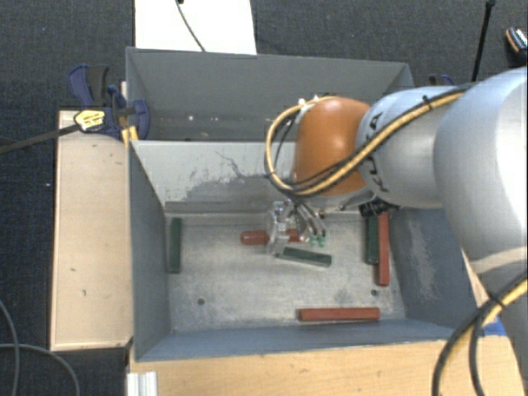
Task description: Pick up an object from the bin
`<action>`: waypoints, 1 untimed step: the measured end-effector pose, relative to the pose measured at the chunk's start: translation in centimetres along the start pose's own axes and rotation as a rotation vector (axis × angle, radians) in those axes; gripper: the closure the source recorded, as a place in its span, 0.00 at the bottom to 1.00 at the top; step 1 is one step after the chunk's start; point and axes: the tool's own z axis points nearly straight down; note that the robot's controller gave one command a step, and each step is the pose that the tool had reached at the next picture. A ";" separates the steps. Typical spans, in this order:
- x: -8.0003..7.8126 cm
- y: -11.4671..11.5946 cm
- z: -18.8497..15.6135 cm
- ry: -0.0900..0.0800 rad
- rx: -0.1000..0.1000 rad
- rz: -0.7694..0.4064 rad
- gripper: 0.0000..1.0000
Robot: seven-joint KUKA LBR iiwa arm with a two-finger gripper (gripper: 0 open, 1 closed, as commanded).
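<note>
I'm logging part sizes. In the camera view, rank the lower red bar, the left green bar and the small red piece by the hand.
Largest: lower red bar.
Next: left green bar, noticeably shorter.
Smallest: small red piece, though the hand may hide part of it.

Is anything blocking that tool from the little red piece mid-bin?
Nothing visible does. The tool sits right beside the small red piece; a dark green bar lies on the tool's other side, out of the way.

Grey bin, red stick, dark green bar, orange wrist cover
</note>
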 end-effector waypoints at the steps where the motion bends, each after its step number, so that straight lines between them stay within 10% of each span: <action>1: 1.9 6.6 -14.2 -0.008 -0.004 -0.004 1.00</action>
